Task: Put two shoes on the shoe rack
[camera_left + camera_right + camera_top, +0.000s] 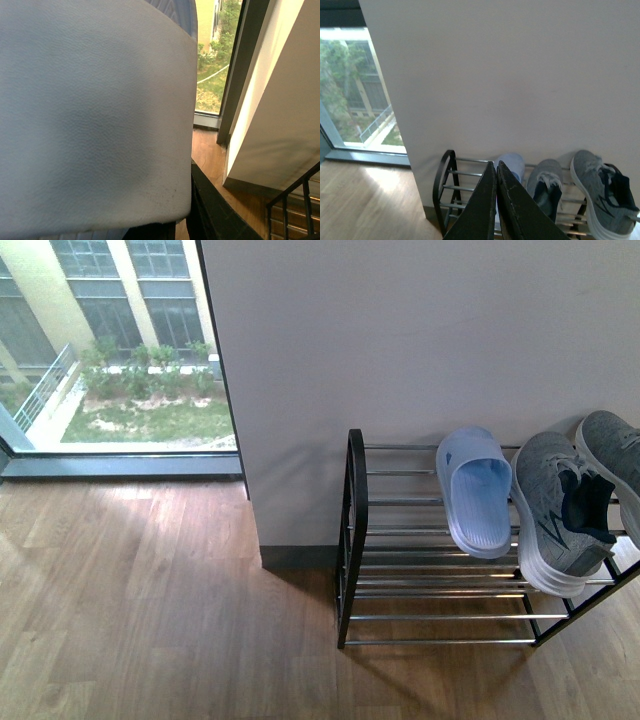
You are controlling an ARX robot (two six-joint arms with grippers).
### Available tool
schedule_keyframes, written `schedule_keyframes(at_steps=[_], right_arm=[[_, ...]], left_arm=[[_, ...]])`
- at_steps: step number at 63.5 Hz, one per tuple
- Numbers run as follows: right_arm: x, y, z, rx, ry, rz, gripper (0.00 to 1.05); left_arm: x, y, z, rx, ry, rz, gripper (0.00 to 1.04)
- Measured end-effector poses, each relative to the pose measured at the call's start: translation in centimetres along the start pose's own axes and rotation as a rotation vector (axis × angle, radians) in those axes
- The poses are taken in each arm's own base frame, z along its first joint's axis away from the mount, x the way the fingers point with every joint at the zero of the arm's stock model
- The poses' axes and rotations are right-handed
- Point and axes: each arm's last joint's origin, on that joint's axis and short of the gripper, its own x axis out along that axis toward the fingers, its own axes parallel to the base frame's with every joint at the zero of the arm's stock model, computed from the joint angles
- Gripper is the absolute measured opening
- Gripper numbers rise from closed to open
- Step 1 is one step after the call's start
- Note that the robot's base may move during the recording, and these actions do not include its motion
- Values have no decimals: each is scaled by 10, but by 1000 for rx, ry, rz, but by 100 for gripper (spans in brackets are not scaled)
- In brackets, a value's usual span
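Since the shoe rack (pixel 352 530) stands against the wall (pixel 420 330) with its tiers sloping down toward the front, whatever rests on its top tier lies tilted and could slide; one rack is counted, with three tiers of chrome bars; the wooden floor (pixel 150 600) before it carries no footwear in the front view. On the top tier lie two grey sneakers (pixel 560 515), side by side and toes toward the wall, so that pair appears already placed. One pale blue slide (pixel 475 490) lies just beside them, likewise toe to the wall; the free bars lie on its window side. The second slide (pixel 95 115) fills the left wrist view, pressed close to the lens; judged held by the left claw, though its jaws are hidden and cannot be read. The right claw (pixel 496 200) is closed on nothing, pointing at the rack.
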Motion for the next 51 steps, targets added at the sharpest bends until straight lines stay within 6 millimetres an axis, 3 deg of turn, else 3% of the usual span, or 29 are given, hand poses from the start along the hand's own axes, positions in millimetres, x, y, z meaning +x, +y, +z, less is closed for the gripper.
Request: schedule_keyframes(at_steps=[19,51], right_arm=[[0,0,0,0,-3,0,2],[-1,0,0,0,-4,3,79]], left_arm=[[0,0,0,0,0,0,2],[0,1,0,-2,-2,7,2]])
